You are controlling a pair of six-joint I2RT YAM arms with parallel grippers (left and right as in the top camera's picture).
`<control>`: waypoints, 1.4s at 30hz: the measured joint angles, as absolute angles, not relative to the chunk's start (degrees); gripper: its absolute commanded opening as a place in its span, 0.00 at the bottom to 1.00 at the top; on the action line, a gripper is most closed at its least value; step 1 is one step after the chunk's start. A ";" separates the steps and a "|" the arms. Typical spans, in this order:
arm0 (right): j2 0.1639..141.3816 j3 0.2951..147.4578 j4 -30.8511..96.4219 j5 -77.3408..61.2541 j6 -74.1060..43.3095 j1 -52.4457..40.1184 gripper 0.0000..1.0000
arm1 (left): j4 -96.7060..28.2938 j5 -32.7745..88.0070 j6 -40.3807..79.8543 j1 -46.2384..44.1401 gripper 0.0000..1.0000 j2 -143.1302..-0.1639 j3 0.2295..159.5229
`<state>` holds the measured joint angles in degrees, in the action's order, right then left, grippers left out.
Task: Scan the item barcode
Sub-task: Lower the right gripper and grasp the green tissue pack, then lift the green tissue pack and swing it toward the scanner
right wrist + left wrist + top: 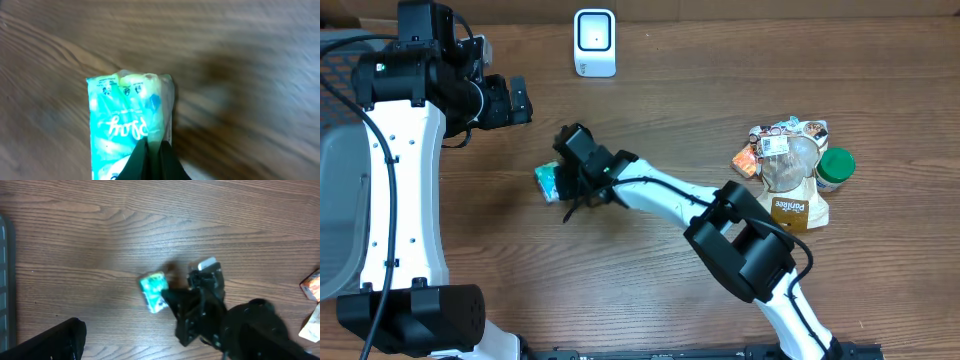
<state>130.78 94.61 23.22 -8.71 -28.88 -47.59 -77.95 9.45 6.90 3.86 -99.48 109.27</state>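
right gripper (150, 159) is pinching shut on the near edge of the teal packet (126, 120) just ahead of it, left gripper (519, 100) is hanging wide open, so it's grabbing now and probably needing a barcode-first lift to the scanner (594, 42) next

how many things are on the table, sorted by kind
scanner: 1
packets and pouches: 4 (teal packet pinched in the right hand; colourful packet, small orange packet and orange-labelled pouch in the pile at the right side)
jar with a green lid: 1
total: 6
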 measured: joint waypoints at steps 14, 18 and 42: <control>114.69 94.15 45.47 -41.78 -17.15 -24.86 0.04 | -77.95 9.45 6.90 3.84 1.00 -99.48 109.27; 113.73 94.15 48.45 -57.34 -12.27 -20.99 0.04 | -77.97 9.47 6.90 3.84 1.00 -99.48 109.27; 113.73 94.11 64.69 -87.96 -7.07 -5.23 0.04 | -77.95 9.47 6.87 3.86 0.99 -99.48 109.27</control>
